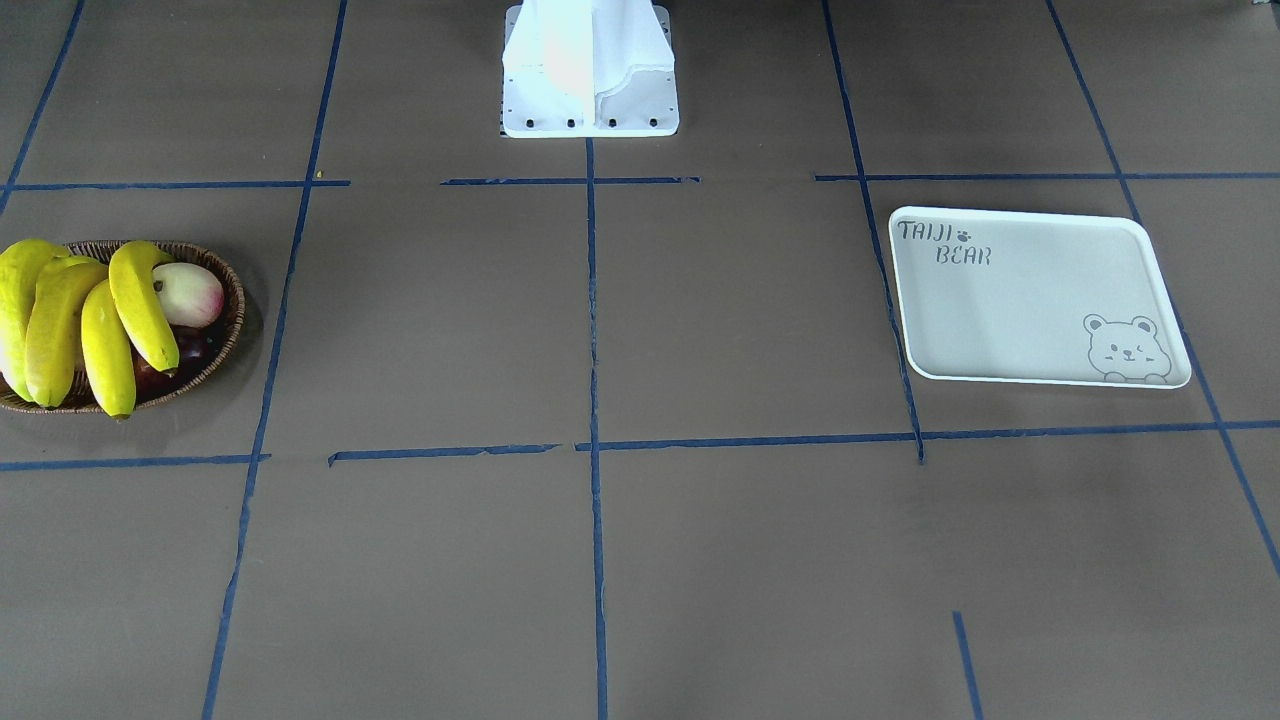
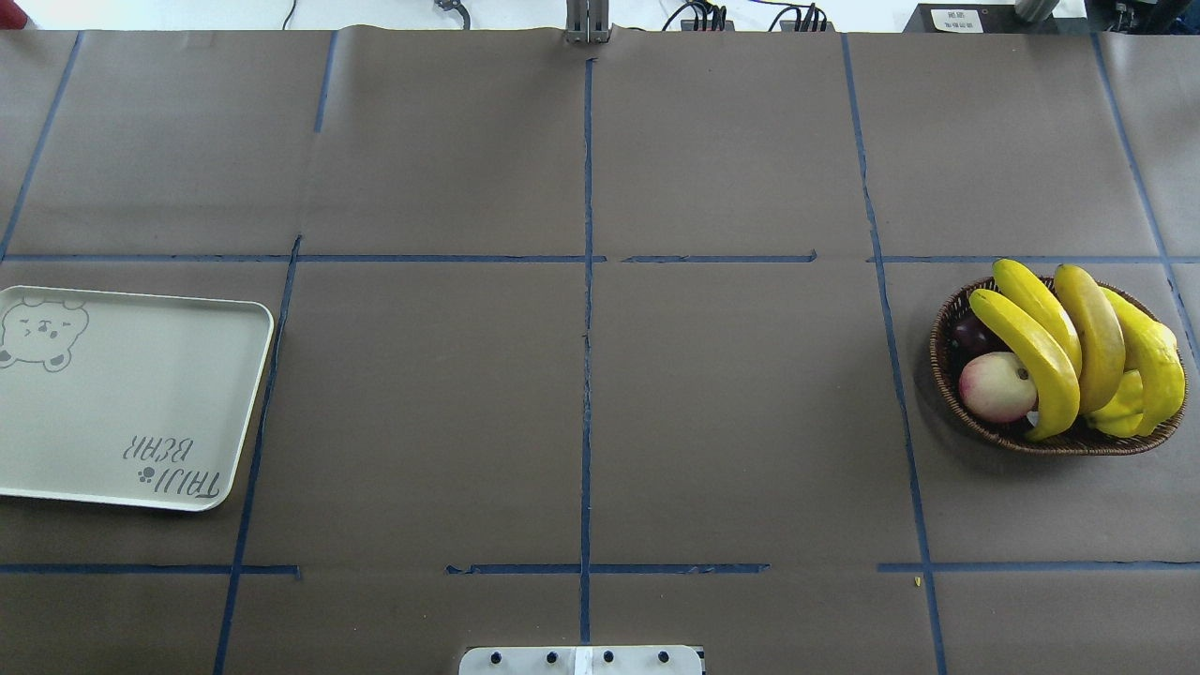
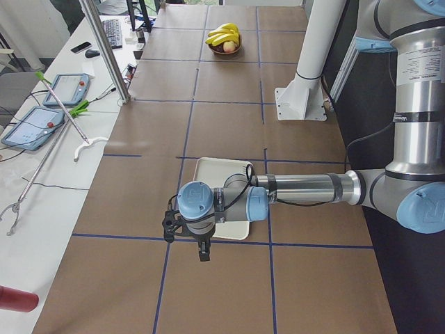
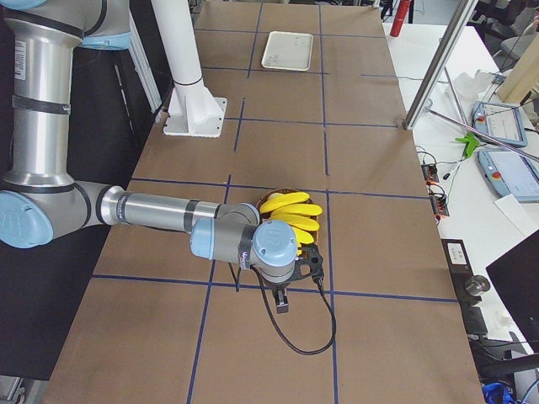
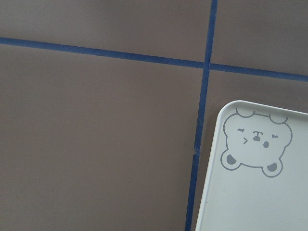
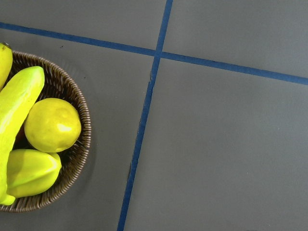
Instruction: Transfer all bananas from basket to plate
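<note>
The table [image 2: 731,431] is covered in dull brown paper, crossed by blue tape lines [image 2: 587,375] that mark a loose grid. In the overhead view the plate [image 2: 122,394] lies flat at the left edge and the basket [image 2: 941,370] sits at the right edge, well apart. The white mounting base [image 2: 581,661] stands at bottom centre.

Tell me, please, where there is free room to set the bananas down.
The plate is bare all over. The table between plate and basket is bare too. The basket is crowded: four bananas, an apple and other fruit.
</note>
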### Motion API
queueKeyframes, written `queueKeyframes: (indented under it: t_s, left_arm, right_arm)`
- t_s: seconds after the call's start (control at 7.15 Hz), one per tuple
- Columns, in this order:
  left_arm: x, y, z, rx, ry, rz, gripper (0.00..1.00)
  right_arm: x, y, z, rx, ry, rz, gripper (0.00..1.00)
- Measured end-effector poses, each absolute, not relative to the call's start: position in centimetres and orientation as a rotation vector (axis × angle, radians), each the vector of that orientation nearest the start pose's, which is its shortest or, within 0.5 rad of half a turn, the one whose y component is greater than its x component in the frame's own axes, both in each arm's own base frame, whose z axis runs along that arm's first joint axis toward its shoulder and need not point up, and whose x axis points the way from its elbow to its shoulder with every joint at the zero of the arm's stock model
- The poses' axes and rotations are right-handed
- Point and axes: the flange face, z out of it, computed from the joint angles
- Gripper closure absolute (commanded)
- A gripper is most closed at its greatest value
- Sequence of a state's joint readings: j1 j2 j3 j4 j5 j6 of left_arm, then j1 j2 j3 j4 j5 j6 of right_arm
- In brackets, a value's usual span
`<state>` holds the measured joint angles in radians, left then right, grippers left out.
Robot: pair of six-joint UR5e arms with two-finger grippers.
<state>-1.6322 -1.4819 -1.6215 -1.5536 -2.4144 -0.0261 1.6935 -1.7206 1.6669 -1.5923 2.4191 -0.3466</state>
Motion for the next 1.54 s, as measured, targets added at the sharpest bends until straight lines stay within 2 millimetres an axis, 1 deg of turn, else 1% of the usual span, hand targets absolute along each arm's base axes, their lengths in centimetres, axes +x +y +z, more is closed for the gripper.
queueKeyframes:
  t_s: [0.98, 1.4, 1.54]
  left_arm:
    - [-8.6, -44.7, 66.9, -0.017, 0.844, -0.099, 0.00]
    - [-8.7, -44.8, 66.8, -0.013, 0.844, -0.097, 0.00]
    - [-8.7, -44.8, 66.6, -0.010, 0.844, -0.096, 0.00]
  right_arm:
    - [11.0, -41.4, 67.3, 0.137, -0.840, -0.181, 0.00]
    - [10.9, -42.4, 66.5, 0.150, -0.837, -0.191, 0.00]
    - [10.9, -42.9, 65.7, 0.163, -0.829, -0.201, 0.00]
